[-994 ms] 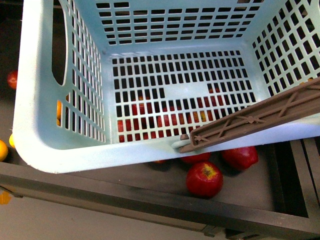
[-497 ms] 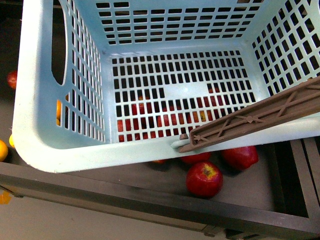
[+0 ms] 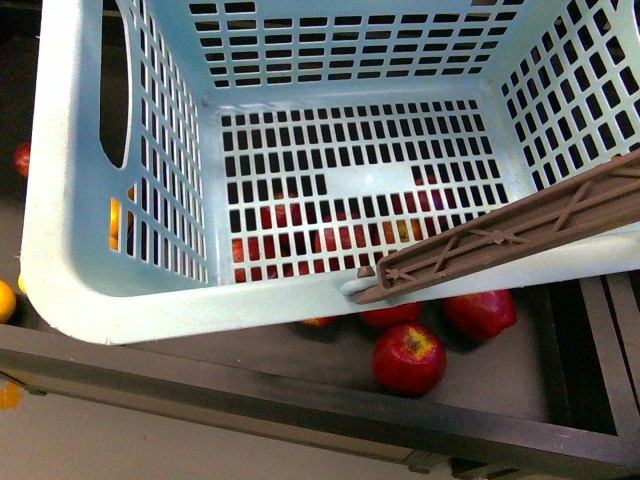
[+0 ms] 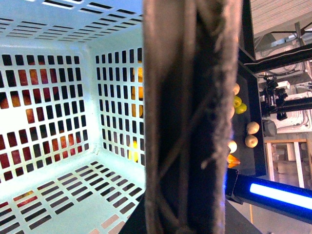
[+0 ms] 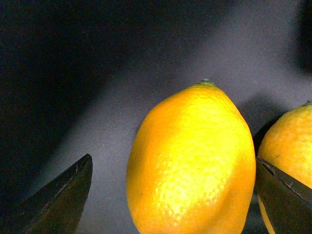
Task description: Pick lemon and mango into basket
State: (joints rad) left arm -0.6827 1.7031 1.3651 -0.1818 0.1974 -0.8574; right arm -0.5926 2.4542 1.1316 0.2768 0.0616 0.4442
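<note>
The pale teal basket (image 3: 130,300) fills the front view, lifted and tilted, with nothing inside it. Its brown handle (image 3: 520,235) crosses the right side. In the left wrist view that handle (image 4: 190,97) runs right through my left gripper (image 4: 187,214), which is shut on it, with the slotted basket wall (image 4: 58,112) beside it. In the right wrist view the lemon (image 5: 192,161) lies on a dark surface between the fingers (image 5: 58,200) of my open right gripper (image 5: 170,200), untouched. The mango is out of view.
Red apples (image 3: 408,357) (image 3: 482,312) lie on a dark tray (image 3: 300,395) under the basket. An orange fruit (image 3: 5,300) sits at the left edge. Another yellow-orange fruit (image 5: 287,141) lies close beside the lemon. Several pale fruits (image 4: 252,127) show beyond the handle.
The basket has drifted slightly to the left in the front view. The apples below have not moved.
</note>
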